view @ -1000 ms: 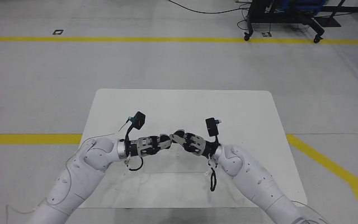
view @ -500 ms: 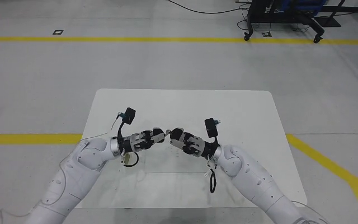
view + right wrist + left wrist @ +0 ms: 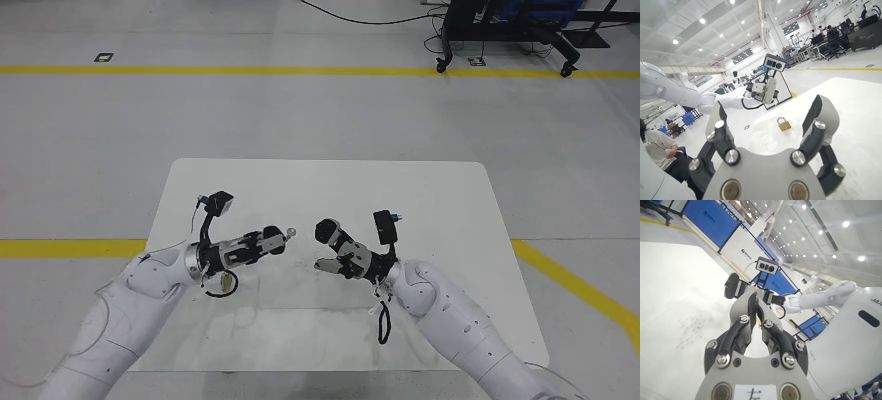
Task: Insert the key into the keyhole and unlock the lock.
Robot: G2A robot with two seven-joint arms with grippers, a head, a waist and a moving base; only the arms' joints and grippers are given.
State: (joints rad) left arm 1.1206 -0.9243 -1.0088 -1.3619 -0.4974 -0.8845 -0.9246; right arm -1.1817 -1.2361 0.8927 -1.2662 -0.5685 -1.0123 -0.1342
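My left gripper (image 3: 272, 241) (image 3: 756, 298) is shut on a thin silver key (image 3: 289, 234) (image 3: 756, 289), whose round head sticks out toward the other arm. A short gap away, my right gripper (image 3: 322, 248) (image 3: 768, 103) stands open and holds nothing. A small brass padlock (image 3: 784, 124) with a silver shackle lies flat on the white table (image 3: 330, 180), under my left wrist, by its cable loop. In the left wrist view the right gripper's fingers (image 3: 732, 288) show spread apart behind the key.
The table's far half and its right side are bare white surface. Black cable loops hang under both wrists (image 3: 381, 322). A yellow floor line (image 3: 60, 247) runs past the table, and a dark cart (image 3: 510, 30) stands far behind.
The two grippers were pressed together at the table's centre a second ago. They have since parted: the left arm drew back leftward with the key, and the right gripper now stands open.
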